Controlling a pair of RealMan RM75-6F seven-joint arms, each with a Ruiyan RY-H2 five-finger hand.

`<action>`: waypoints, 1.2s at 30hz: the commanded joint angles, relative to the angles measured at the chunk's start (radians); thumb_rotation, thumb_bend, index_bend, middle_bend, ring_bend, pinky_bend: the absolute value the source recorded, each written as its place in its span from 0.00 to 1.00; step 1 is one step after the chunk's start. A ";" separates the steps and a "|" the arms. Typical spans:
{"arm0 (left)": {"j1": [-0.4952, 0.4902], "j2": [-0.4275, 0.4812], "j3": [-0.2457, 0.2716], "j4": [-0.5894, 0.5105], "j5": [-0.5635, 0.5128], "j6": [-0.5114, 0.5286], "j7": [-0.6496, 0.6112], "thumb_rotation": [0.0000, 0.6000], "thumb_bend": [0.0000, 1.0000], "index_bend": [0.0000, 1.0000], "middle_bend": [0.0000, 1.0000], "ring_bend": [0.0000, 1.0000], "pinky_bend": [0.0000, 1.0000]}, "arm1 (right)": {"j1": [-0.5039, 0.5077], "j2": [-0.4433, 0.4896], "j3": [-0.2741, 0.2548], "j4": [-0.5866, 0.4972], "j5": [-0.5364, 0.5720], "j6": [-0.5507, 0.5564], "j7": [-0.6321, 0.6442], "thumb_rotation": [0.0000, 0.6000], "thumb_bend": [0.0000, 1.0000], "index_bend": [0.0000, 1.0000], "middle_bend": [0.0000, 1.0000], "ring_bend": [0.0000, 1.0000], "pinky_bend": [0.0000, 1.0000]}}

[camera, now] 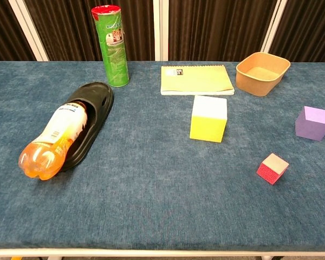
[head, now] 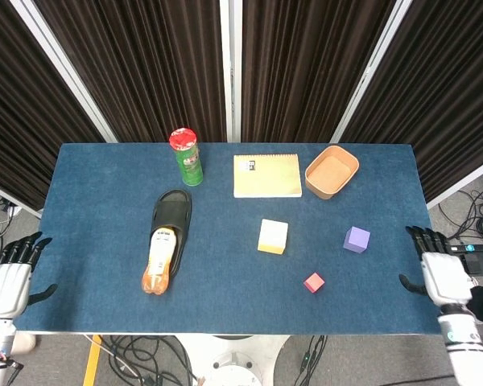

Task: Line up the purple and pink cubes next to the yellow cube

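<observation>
Currently:
yellow cube [head: 273,236]: table centre, edges slightly skewed
purple cube [head: 356,239]: 3 o'clock of yellow, apart
pink cube [head: 313,282]: 5 o'clock of yellow, turned diagonal
right hand [head: 439,275]: empty, fingers spread
left hand [head: 8,277]: empty, fingers spread

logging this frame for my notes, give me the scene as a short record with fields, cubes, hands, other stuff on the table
yellow cube: mid-table, in front of the notepad
purple cube: to the right of the yellow cube, apart from it
pink cube: nearer the front edge, between the other two, touching neither
left hand: off the table's left edge, holding nothing, fingers apart
right hand: over the table's right edge, holding nothing, fingers apart
other items: green can, black slipper with orange bottle lying in it, brown bowl
task state: cubes not yet lined up
</observation>
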 commanded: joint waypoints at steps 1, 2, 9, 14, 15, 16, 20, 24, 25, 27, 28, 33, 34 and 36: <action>0.002 -0.001 0.001 0.003 -0.001 0.001 -0.003 1.00 0.03 0.22 0.22 0.15 0.16 | 0.085 -0.090 0.050 0.075 0.129 -0.103 -0.084 1.00 0.14 0.11 0.07 0.00 0.00; 0.003 -0.002 0.002 0.004 -0.002 0.000 -0.005 1.00 0.03 0.22 0.22 0.15 0.16 | 0.103 -0.113 0.058 0.100 0.158 -0.127 -0.093 1.00 0.15 0.12 0.07 0.00 0.00; 0.003 -0.003 0.002 0.004 0.001 -0.001 -0.006 1.00 0.03 0.22 0.22 0.15 0.16 | 0.189 -0.220 0.078 0.231 0.246 -0.233 -0.115 1.00 0.20 0.19 0.08 0.00 0.00; 0.003 -0.001 0.002 0.003 0.001 -0.001 -0.004 1.00 0.03 0.22 0.22 0.15 0.16 | 0.233 -0.285 0.092 0.304 0.296 -0.276 -0.123 1.00 0.20 0.22 0.08 0.00 0.00; 0.003 -0.001 0.002 0.003 0.001 -0.002 -0.004 1.00 0.03 0.22 0.22 0.15 0.16 | 0.240 -0.294 0.093 0.315 0.303 -0.281 -0.125 1.00 0.20 0.22 0.08 0.00 0.00; 0.003 -0.001 0.002 0.003 0.001 -0.002 -0.004 1.00 0.03 0.22 0.22 0.15 0.16 | 0.249 -0.306 0.094 0.329 0.314 -0.289 -0.131 1.00 0.20 0.23 0.08 0.00 0.00; 0.002 -0.002 0.001 0.006 -0.001 -0.006 -0.007 1.00 0.03 0.22 0.22 0.15 0.16 | 0.278 -0.340 0.098 0.364 0.351 -0.324 -0.140 1.00 0.20 0.23 0.08 0.00 0.00; 0.003 -0.003 0.001 0.010 0.000 -0.004 -0.012 1.00 0.03 0.22 0.22 0.15 0.16 | 0.299 -0.370 0.100 0.397 0.365 -0.338 -0.140 1.00 0.20 0.26 0.09 0.00 0.00; 0.004 -0.003 0.002 0.011 -0.001 -0.005 -0.014 1.00 0.03 0.22 0.22 0.15 0.16 | 0.303 -0.376 0.100 0.407 0.371 -0.341 -0.142 1.00 0.20 0.28 0.09 0.00 0.00; 0.005 -0.002 0.002 0.014 -0.003 -0.005 -0.017 1.00 0.03 0.22 0.22 0.15 0.16 | 0.311 -0.388 0.102 0.424 0.384 -0.346 -0.144 1.00 0.23 0.32 0.10 0.00 0.00; 0.007 -0.002 0.002 0.014 -0.003 -0.004 -0.018 1.00 0.03 0.22 0.22 0.15 0.16 | 0.315 -0.393 0.104 0.429 0.387 -0.344 -0.145 1.00 0.25 0.35 0.11 0.00 0.00; 0.009 -0.001 0.003 0.015 -0.004 -0.002 -0.021 1.00 0.03 0.22 0.22 0.15 0.16 | 0.316 -0.386 0.108 0.407 0.375 -0.320 -0.136 1.00 0.32 0.45 0.14 0.00 0.00; 0.009 -0.001 0.003 0.015 -0.004 -0.003 -0.021 1.00 0.03 0.22 0.22 0.15 0.16 | 0.316 -0.378 0.107 0.392 0.368 -0.318 -0.132 1.00 0.32 0.45 0.14 0.00 0.00; 0.009 -0.001 0.003 0.014 -0.004 -0.004 -0.019 1.00 0.03 0.22 0.22 0.15 0.16 | 0.317 -0.348 0.105 0.343 0.332 -0.322 -0.111 1.00 0.32 0.46 0.14 0.00 0.00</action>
